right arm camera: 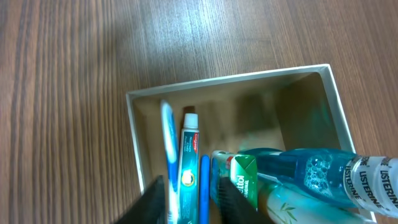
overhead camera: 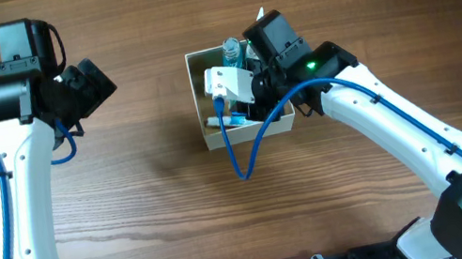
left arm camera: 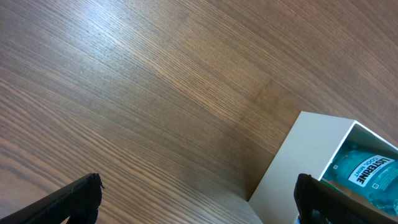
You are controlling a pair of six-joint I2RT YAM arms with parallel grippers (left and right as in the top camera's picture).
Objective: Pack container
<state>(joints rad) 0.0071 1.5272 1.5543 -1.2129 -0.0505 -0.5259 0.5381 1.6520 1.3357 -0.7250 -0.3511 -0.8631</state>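
The container [overhead camera: 210,138] is a small square cardboard box with cream walls, at the table's middle. It also shows in the right wrist view [right arm camera: 134,134] and the left wrist view [left arm camera: 305,149]. It holds a toothpaste tube [right arm camera: 188,149], a blurred white-and-blue toothbrush [right arm camera: 168,140], a green-and-white carton [right arm camera: 244,177] and a blue Listerine bottle [right arm camera: 317,174]. My right gripper [right arm camera: 193,202] is above the box. Its jaws are a little apart over the toothbrush and toothpaste. My left gripper [left arm camera: 198,199] is open and empty over bare wood, left of the box.
A thin blue stick [right arm camera: 204,186] lies between the toothpaste and the carton. A pale bottle [right arm camera: 292,208] lies under the Listerine bottle. The right arm's blue cable [overhead camera: 239,161] loops over the box's front wall onto the wooden table [overhead camera: 158,199].
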